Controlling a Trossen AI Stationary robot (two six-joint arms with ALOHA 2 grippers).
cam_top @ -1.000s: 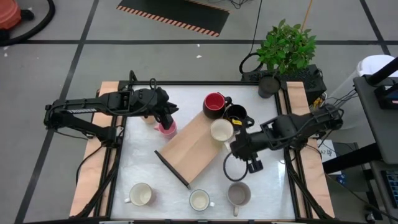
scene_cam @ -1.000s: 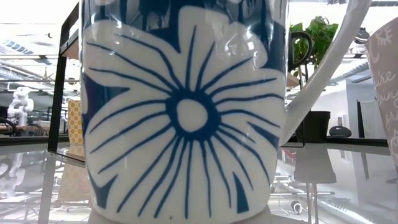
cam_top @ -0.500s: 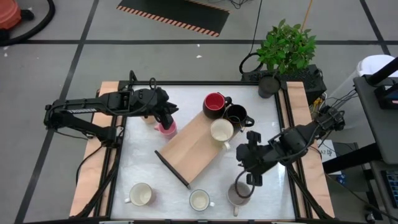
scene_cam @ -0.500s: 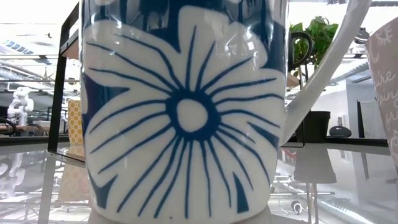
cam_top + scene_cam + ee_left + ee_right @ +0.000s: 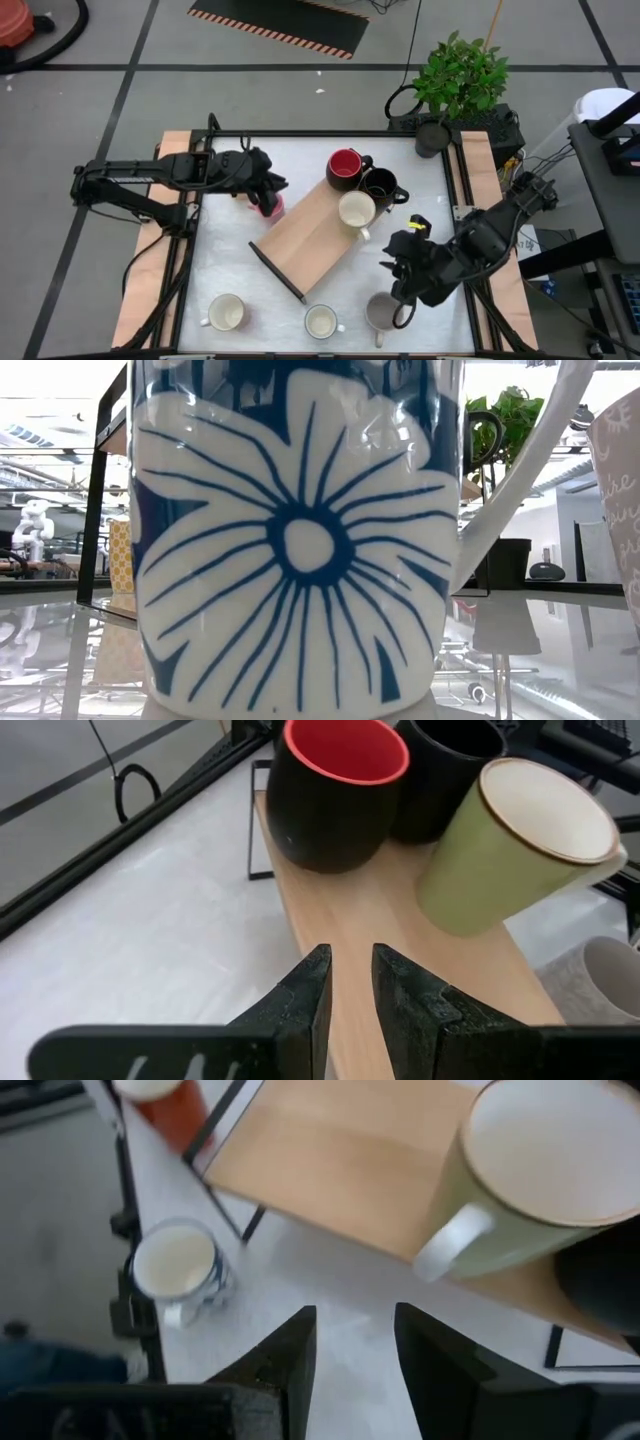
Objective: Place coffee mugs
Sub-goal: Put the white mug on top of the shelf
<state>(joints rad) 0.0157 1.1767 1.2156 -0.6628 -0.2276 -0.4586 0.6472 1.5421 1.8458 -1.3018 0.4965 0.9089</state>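
Eight mugs are counted from above: three sit on the wooden board (image 5: 310, 236) at its far end, namely a red-lined dark mug (image 5: 345, 169), a black mug (image 5: 381, 185) and a cream-lined green mug (image 5: 356, 210), a pink mug (image 5: 268, 206) is seen just off the board's left edge with a tan one partly hidden beside it, and two white mugs (image 5: 226, 312) (image 5: 321, 322) plus a grey mug (image 5: 383, 312) are lined along the near table edge. The left gripper (image 5: 268, 190) is held over the pink mug with fingers (image 5: 300, 1005) narrowly parted and nothing between them, while the right gripper (image 5: 403, 283) is placed right of the board, above the grey mug, fingers (image 5: 285, 1355) spread and empty. The white table (image 5: 225, 250) is framed in black with wood side strips, a potted plant (image 5: 458, 80) is set beyond the board's far right, and grey floor is taped in dark lines
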